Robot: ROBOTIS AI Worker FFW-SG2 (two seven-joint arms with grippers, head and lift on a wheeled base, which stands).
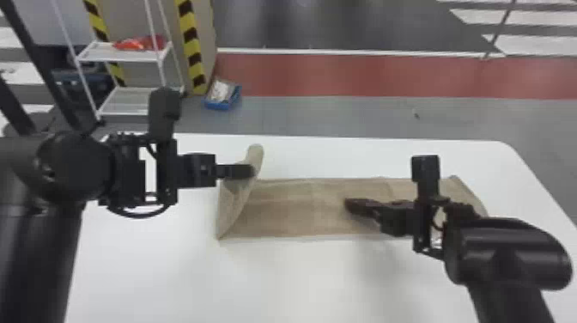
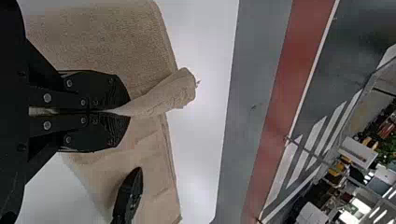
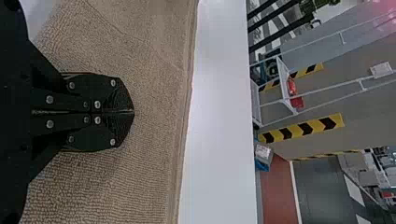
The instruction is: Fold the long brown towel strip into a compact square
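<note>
The brown towel strip [image 1: 296, 208] lies lengthwise across the white table, its left end lifted and curling up. My left gripper [image 1: 249, 171] is shut on that raised end. In the left wrist view, the left gripper [image 2: 128, 112] pinches a fold of the towel [image 2: 170, 95] that sticks out past its fingertips. Over the towel's right half is my right gripper [image 1: 348, 205], shut with nothing seen between its fingers. In the right wrist view, the right gripper [image 3: 133, 112] is closed above the towel's flat surface [image 3: 154, 93]; whether it touches the cloth I cannot tell.
The white table [image 1: 274, 279] extends around the towel, its far edge just beyond the raised end. Behind it on the floor stand a white shelf rack [image 1: 124, 53] with a red item and a blue box [image 1: 222, 95].
</note>
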